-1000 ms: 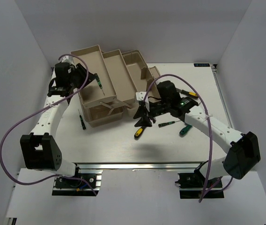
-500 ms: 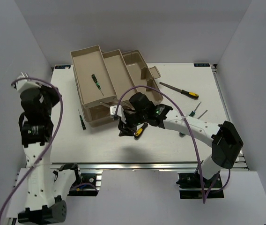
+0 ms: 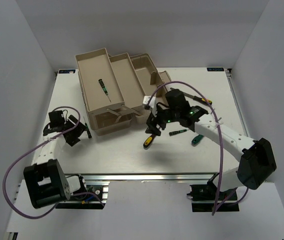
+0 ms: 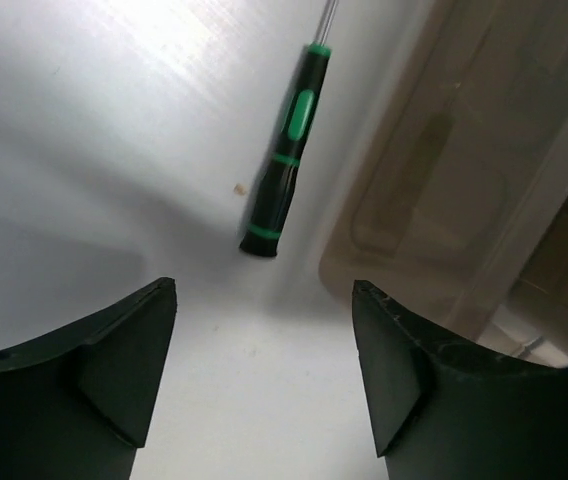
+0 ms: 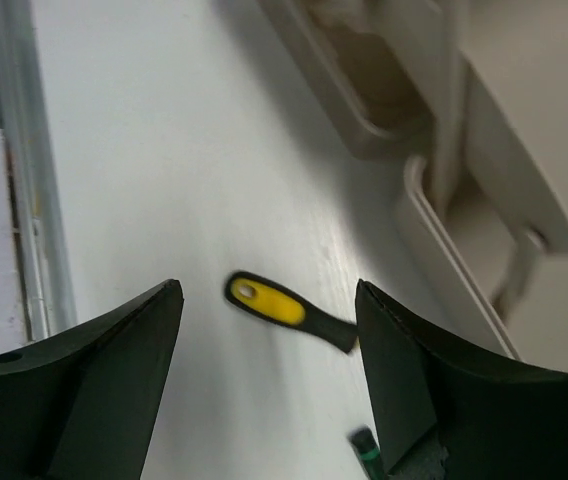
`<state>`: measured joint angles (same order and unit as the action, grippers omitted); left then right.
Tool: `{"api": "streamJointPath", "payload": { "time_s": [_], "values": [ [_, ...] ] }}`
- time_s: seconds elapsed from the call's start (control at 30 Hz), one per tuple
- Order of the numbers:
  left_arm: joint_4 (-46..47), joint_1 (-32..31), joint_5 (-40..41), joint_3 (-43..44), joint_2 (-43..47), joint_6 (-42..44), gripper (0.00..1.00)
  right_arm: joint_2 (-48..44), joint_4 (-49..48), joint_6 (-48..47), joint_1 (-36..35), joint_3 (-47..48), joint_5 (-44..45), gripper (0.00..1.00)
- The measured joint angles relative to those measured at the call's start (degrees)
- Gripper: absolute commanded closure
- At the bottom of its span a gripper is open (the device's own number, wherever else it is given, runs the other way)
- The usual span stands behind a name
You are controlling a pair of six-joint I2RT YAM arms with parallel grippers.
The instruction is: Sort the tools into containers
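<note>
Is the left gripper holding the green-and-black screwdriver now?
No, the green-and-black screwdriver lies on the table ahead of the open left gripper, touching neither finger.

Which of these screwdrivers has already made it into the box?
The small green-and-black screwdriver lying in the toolbox's leftmost tray; all other visible tools lie on the table.

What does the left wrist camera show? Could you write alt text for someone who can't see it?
A green-and-black screwdriver lies on a white table, handle end toward the camera, just ahead of the open left end effector, whose two dark fingers frame the bottom. A beige toolbox fills the right side.
</note>
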<state>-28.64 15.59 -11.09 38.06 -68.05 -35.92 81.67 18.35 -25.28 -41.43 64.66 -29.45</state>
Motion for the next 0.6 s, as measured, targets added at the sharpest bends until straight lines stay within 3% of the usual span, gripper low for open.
{"api": "streamJointPath", "payload": {
  "time_s": [0.2, 0.47, 0.6],
  "values": [
    [8.09, 0.00, -2.27, 0.07, -9.29, 2.03, 0.20, -1.66, 0.92, 0.68, 7.45, -1.97, -2.05, 0.25],
    [9.60, -1.49, 0.04, 5.77, -18.86, 4.76, 0.33, -1.77, 1.29, 2.40, 10.25, -3.41, -3.80, 0.25],
    [8.39, -3.89, 3.15, 8.92, -21.68, 6.56, 0.34, -1.81, 1.22, 2.75, 10.64, -3.41, -3.98, 0.25]
  ]
}}
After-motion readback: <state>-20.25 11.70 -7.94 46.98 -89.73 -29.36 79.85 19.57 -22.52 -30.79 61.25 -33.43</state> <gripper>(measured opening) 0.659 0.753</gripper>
